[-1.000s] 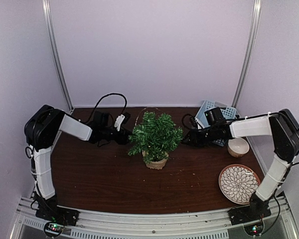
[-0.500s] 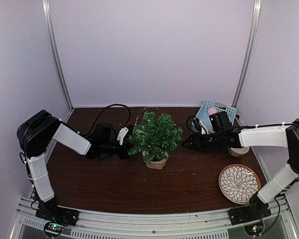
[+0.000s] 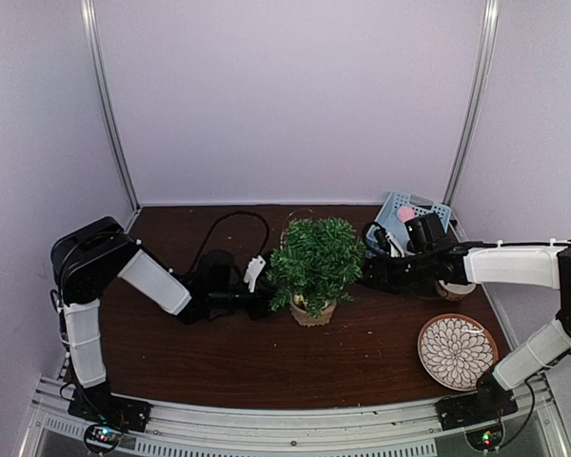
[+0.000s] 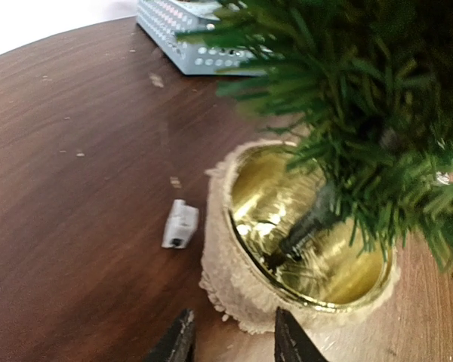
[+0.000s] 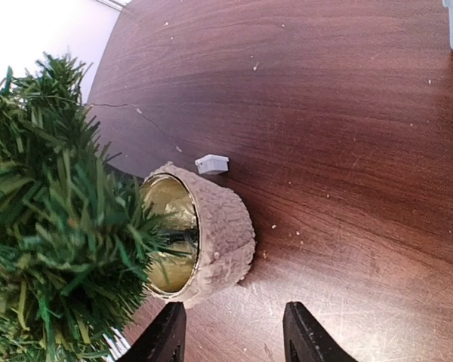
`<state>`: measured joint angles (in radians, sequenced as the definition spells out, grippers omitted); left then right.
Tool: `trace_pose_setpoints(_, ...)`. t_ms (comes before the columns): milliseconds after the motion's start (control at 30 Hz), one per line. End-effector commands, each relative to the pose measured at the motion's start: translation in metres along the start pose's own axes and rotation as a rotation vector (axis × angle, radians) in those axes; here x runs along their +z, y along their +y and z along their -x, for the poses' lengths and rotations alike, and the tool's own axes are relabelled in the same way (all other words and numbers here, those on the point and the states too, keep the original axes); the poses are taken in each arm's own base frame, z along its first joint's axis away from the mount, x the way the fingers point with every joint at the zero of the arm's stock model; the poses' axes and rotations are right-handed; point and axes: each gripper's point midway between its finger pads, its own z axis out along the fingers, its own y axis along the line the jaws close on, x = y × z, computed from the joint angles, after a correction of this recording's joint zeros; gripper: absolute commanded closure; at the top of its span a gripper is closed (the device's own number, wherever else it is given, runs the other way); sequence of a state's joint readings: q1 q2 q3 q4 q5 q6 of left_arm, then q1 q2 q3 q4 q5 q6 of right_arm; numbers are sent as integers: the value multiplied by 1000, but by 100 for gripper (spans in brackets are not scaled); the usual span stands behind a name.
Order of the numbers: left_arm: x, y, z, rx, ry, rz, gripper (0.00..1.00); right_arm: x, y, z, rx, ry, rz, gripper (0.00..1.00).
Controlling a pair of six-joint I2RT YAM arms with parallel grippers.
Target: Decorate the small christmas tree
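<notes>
Step in hand: judged as getting hold of the tree before any trimming; no ornament shows on the small christmas tree [image 3: 316, 262], and both arms have their tools low at its base
Tree position: mid-table on the dark wooden table [image 3: 219, 362], in its burlap-wrapped pot [image 3: 313, 311], whose lining is shiny gold
Left gripper [image 4: 232, 324]: fingers apart, clamped on nothing, with the frayed burlap edge of the pot just beyond the tips
Right gripper [image 5: 234, 309]: fingers apart and empty, near the pot's other side but not touching it
Next move: probably the left tool must ease forward so the pot wall sits between its fingers before they close; burlap is soft and the pot looks light, so a push could slide or tip it
Beside the pot: a small grey plastic piece [image 4: 180, 224] lies on the wood, just apart from the burlap
Decoration supply: likely the perforated basket [image 3: 414, 214] at the far right, a pink item [image 3: 406, 213] inside; a bowl [image 3: 454, 286] and patterned plate [image 3: 456, 351] sit nearer
Writing: no brand, label or lettering can be read in any view
</notes>
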<state>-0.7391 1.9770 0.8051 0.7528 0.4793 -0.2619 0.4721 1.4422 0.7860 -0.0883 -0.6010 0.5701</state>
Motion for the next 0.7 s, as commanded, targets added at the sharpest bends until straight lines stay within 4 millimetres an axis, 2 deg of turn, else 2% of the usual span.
trace_pose_setpoints(0, 12, -10, 16, 21, -104, 5, 64, -8, -5, 4, -15, -22, -36, 52)
trace_pose_setpoints(233, 39, -33, 15, 35, -113, -18, 63, -14, -15, 5, -5, -36, -68, 52)
trace_pose_setpoints(400, 50, -36, 16, 27, -113, -18, 63, -18, -19, 9, -5, -40, -84, 52)
trace_pose_setpoints(500, 42, -36, 15, 45, -118, 1, 60, -19, -20, 10, -9, -39, -89, 52)
trace_pose_setpoints(667, 10, -23, 18, 47, -115, 55, 50, -19, -21, 9, -11, -32, -93, 52)
